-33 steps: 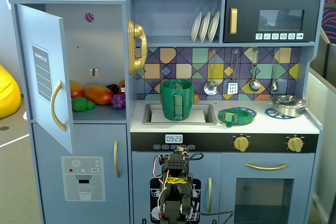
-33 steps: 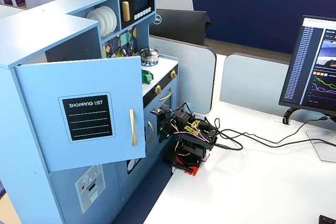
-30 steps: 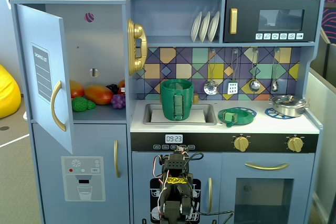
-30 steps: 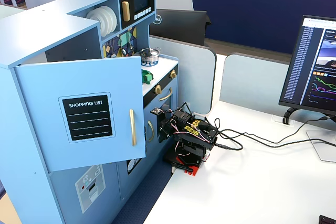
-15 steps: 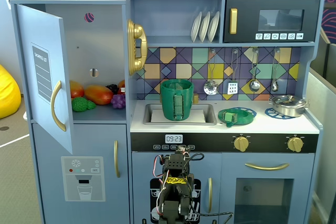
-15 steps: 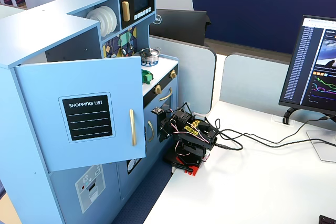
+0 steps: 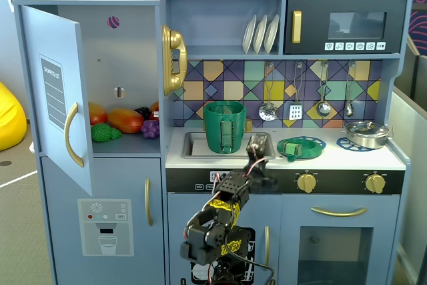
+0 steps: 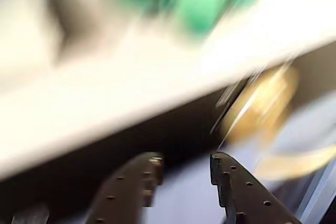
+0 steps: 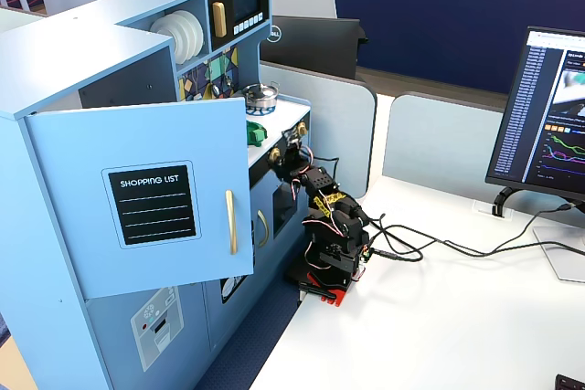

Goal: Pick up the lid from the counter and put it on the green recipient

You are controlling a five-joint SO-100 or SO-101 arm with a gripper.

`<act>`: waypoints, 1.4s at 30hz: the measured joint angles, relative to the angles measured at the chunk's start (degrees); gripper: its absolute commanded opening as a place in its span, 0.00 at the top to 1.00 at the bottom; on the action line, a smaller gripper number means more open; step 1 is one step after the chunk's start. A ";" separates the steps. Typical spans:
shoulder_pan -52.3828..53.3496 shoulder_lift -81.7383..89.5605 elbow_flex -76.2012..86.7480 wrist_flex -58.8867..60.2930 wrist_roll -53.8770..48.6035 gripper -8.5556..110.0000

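Reaching: the approach step; the flat dark-green plastic lid (image 7: 292, 147) lies untouched on the white worktop (image 7: 347, 159).
Fingers (image 8: 137, 174): apart, empty.
Next: rise toward one o'clock, over the lid; the tall green plastic pot (image 7: 224, 126) waits at its nine o'clock.

- The gripper (image 7: 257, 146) sits at the front edge of the counter (image 7: 333, 158), fingers parted with a bare gap between them in the wrist view (image 8: 184, 174).
- Just behind and to its left in a fixed view, the green recipient (image 7: 225, 126) stands in the sink, blocking that side.
- To its right, the lid (image 7: 293, 147) lies on a blue burner ring; the counter strip between the two looks bare.
- Further right, the silver pot (image 7: 365, 134) occupies the far corner.
- Above, hanging utensils (image 7: 267, 111) and the shelf limit headroom at the back.
- Below, gold knobs (image 7: 306, 181) jut from the front panel; the wrist view is too blurred to judge clearance there.
- Far left, the open door (image 9: 146, 203) swings outward.
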 measured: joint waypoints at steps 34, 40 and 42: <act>4.57 -27.86 -19.60 -14.15 1.85 0.58; 3.87 -32.78 -23.20 -14.15 1.76 0.60; 3.60 -34.54 -24.52 -14.15 1.23 0.60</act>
